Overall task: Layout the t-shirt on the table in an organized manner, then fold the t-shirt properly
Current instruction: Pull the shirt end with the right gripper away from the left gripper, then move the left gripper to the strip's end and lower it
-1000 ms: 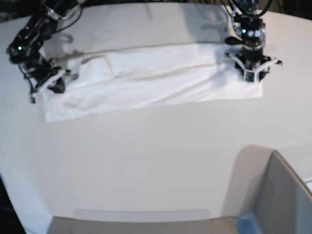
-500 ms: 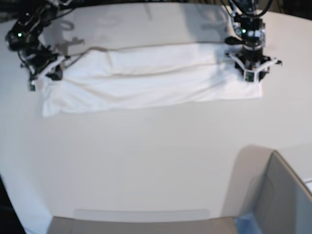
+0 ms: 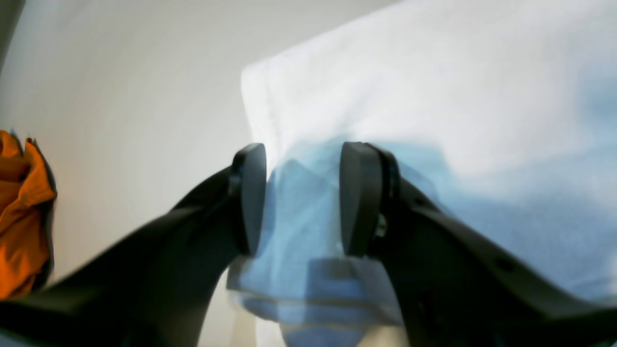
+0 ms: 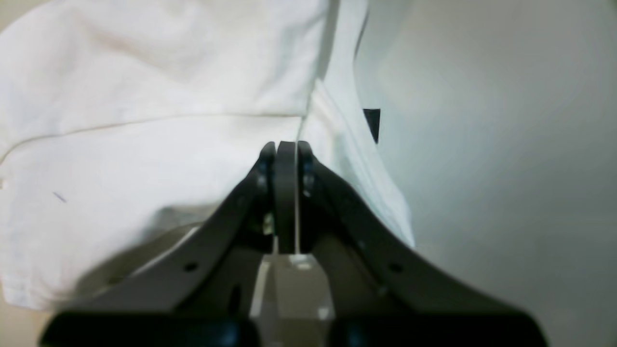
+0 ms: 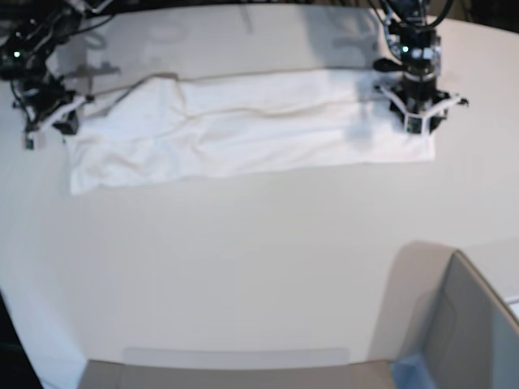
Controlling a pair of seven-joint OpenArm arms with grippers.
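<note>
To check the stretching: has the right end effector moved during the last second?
Yes. In the base view the right end effector moved left and farther back, away from the grey box.

We see the t-shirt [image 5: 243, 121] lying as a long white band along the far edge of the table [image 5: 243, 267]. Our right gripper [image 5: 50, 121] sits at its left end, our left gripper [image 5: 415, 120] over its right end. A grey box corner [image 5: 462, 324] fills the near right corner.
</note>
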